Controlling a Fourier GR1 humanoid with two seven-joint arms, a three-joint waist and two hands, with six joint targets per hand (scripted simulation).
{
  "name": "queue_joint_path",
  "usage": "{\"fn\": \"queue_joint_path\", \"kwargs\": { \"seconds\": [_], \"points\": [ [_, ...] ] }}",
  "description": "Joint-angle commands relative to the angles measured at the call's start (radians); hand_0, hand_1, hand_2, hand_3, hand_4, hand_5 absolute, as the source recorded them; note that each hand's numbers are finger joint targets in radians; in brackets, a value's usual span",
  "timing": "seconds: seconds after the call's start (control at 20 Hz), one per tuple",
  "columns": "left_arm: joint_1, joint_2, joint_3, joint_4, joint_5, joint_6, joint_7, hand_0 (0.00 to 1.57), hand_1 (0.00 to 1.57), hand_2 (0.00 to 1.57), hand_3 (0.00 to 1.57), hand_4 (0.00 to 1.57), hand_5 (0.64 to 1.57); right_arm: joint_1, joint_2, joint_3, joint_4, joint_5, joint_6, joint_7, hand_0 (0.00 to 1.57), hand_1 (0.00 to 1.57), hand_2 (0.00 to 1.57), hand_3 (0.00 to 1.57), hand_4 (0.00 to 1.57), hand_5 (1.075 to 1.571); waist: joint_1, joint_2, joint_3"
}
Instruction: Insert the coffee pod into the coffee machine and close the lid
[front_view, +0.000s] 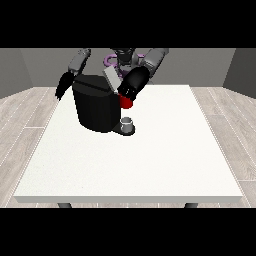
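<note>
**Ann:** Black, boxy coffee machine (96, 107) sits upper centre on the white table (150, 165), grey lid (112, 78) raised. The hand at the view's right (131, 87) hovers by a red thing at the machine (126, 103); its fingers can't be read.

**Bo:** One small grey thing (128, 123) stands at the machine's base, a cup. Best to line up squarely before lowering the lid. One machine, two hands; the hand at the view's left (62, 88) hangs idle, fingers straight.
</note>
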Motion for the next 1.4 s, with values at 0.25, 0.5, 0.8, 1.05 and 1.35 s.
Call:
{"fn": "queue_joint_path", "kwargs": {
  "seconds": [0.25, 0.5, 0.8, 1.05, 1.35],
  "points": [
    [-0.051, -0.001, 0.042, 0.001, 0.014, 0.047, -0.009, 1.23, 1.23, 1.20, 0.95, 0.00, 1.571, 0.000, 0.020, 0.011, 0.011, 0.012, -0.019, -0.037, 0.00, 0.00, 0.00, 0.00, 0.06, 1.571, -0.021, 0.039, -0.0006],
    [-0.001, 0.019, 0.034, 0.004, -0.003, 0.077, -0.076, 1.23, 1.23, 1.21, 0.97, 0.00, 1.571, 0.026, 0.019, 0.017, -0.013, 0.011, -0.014, -0.041, 0.00, 0.00, 0.00, 0.00, 0.10, 1.571, -0.022, 0.028, -0.0009],
    [-0.007, 0.039, 0.009, 0.002, -0.044, 0.098, -0.104, 1.04, 1.04, 1.05, 0.74, 0.00, 1.571, 0.010, 0.001, 0.025, -0.018, 0.038, -0.020, 0.001, 0.00, 0.00, 0.00, 0.00, 0.15, 1.571, -0.024, 0.032, -0.0008],
    [-0.045, 0.076, 0.006, 0.002, -0.073, 0.110, -0.107, 0.51, 0.51, 0.78, 0.60, 0.00, 1.571, -0.014, 0.022, 0.034, -0.013, 0.036, -0.025, -0.002, 0.00, 0.00, 0.00, 0.00, 0.16, 1.571, -0.026, 0.068, -0.0008],
    [-0.054, 0.080, 0.010, 0.020, -0.092, 0.136, -0.097, 0.00, 0.00, 0.57, 0.47, 0.00, 1.571, -0.064, -0.002, 0.025, -0.032, 0.055, -0.037, 0.053, 0.00, 0.00, 0.00, 0.00, 0.15, 1.571, -0.029, 0.083, -0.0010]
  ]
}}
